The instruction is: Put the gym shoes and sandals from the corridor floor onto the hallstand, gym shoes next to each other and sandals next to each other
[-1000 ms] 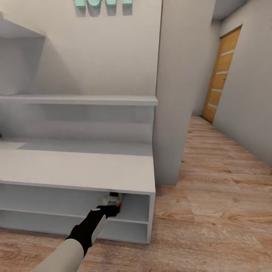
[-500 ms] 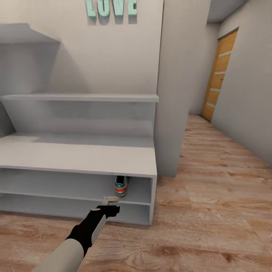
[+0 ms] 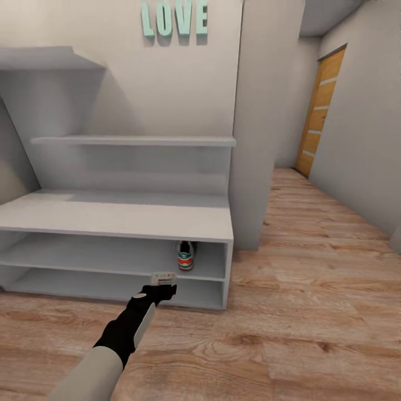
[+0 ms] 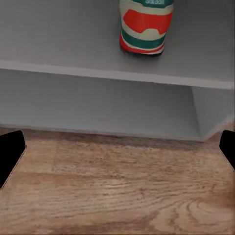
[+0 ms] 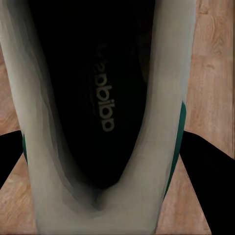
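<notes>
Gym shoe stands heel-out on hallstand upper shelf, right end: red-orange heel patch, green/cream bands. Left tool w/ fingers spread, released, above corridor floor. Right tool we see clenched on 2nd gym shoe: cream upper, dark insole.

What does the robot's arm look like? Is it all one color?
No, several colors. In the head view the left arm has a smooth cream-beige shell, then a black wrist section with a pale panel on its side. The left gripper is small, boxy and light grey. In the wrist views, the fingertips look plain black.
</notes>
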